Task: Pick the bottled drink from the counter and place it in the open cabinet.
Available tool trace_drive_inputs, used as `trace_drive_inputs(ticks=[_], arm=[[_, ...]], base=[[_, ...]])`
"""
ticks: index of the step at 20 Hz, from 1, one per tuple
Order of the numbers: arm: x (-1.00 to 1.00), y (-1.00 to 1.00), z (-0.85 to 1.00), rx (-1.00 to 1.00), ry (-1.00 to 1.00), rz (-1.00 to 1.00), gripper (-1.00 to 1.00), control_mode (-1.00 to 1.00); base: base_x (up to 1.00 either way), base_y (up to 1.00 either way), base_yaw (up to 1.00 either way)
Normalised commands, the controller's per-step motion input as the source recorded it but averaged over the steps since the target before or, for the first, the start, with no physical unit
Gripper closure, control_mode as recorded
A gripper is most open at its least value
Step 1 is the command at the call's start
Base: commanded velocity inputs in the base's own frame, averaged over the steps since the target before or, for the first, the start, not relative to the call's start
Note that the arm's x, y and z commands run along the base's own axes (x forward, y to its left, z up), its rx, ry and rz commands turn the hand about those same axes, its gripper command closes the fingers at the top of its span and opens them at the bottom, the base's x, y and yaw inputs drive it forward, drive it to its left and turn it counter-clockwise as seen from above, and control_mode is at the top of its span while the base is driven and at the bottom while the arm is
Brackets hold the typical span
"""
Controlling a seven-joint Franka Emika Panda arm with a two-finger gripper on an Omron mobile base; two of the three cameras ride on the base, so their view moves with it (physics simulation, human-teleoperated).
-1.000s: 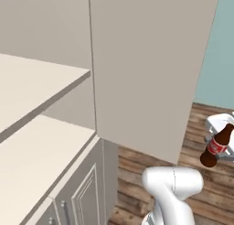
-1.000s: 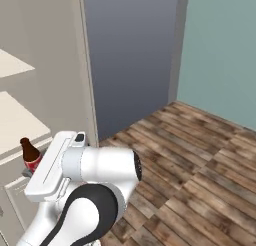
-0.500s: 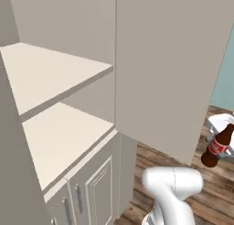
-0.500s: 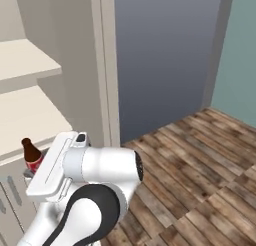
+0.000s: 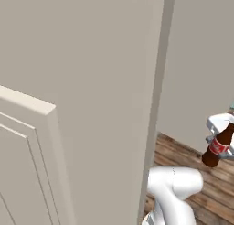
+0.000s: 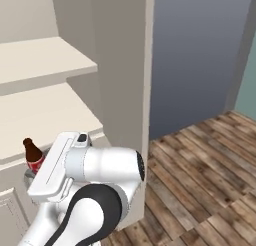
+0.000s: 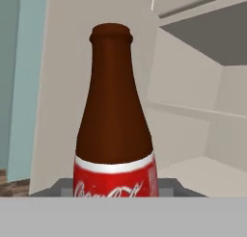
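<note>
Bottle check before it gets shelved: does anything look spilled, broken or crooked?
Nothing stands out. The bottle sits upright in the claw, label intact, nothing leaking. The cabinet stands open and its shelves look level.

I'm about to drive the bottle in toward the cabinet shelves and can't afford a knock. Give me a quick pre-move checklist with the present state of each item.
1. Bottled drink held in the hand: ok, it sits off any surface, above the wood floor in the left base view.
2. Bottle upright: ok in the hand view; slightly tilted in the left base view.
3. Open cabinet accessible: ok, pale shelves show in the right base view.
4. Shelf space free for the bottle: ok on the visible parts; farther left cannot tell.
5. Clearance to the cabinet door: cannot tell, it stands very close to the left base camera.
6. Grip firmness on the bottle: cannot tell.
</note>
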Motion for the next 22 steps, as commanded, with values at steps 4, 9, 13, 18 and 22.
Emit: trace_drive_inputs(ticks=[4,9,13,18,22], arm=[[0.0,0.0,0.0,0.0,0.0,0.0,1.0,1.0],[0.0,0.0,0.0,0.0,0.0,0.0,1.0,1.0],[0.0,0.0,0.0,0.0,0.0,0.0,1.0,1.0],[0.0,0.0,0.0,0.0,0.0,0.0,1.0,1.0],[0.0,0.0,0.0,0.0,0.0,0.0,1.0,1.0]], base=[[-0.12,0.68,0.22],[-0.08,0.63,0.22],[-0.01,0.53,0.23],[0.08,-0.02,0.26],[0.14,-0.48,0.24]])
